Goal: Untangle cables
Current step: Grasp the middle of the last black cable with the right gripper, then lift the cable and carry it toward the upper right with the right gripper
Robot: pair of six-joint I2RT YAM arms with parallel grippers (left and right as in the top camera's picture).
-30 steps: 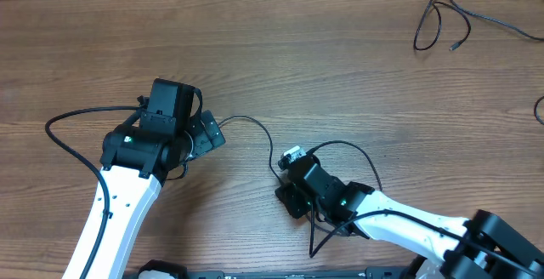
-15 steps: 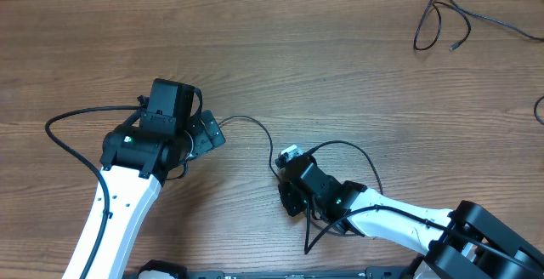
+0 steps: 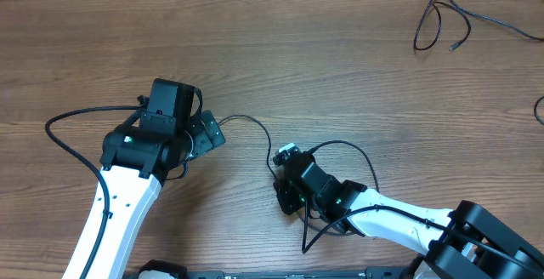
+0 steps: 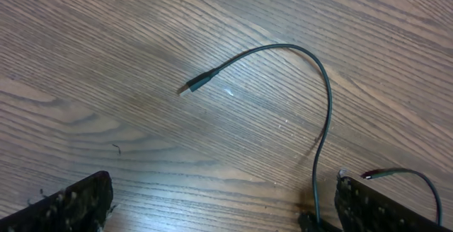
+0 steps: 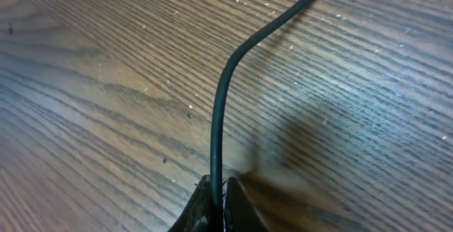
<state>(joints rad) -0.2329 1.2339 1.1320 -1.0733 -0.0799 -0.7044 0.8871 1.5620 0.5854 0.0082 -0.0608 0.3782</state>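
Near the middle of the table (image 3: pixel 255 49), the right hand (image 5: pixel 218 201) is clenched on a thin black cable (image 4: pixel 322 97). The cable arcs across the wood to its plug tip (image 4: pixel 190 88), which lies flat before the left hand (image 4: pixel 219 193), fingers spread wide, grasping nothing. Loose cables (image 3: pixel 442 19) lie well apart at the far right corner.

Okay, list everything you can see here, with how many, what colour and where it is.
centre cable: one, black, mid-table between the arms, a plug tip lying free.
far cable: one, black, looped at the far right corner, running off the right edge.
edge cable: one black curve, right edge, mostly cut off.
table: one, brown wood, under everything.
left fingers: two, black, apart, holding nothing.
right fingers: two, black, shut on the centre cable.
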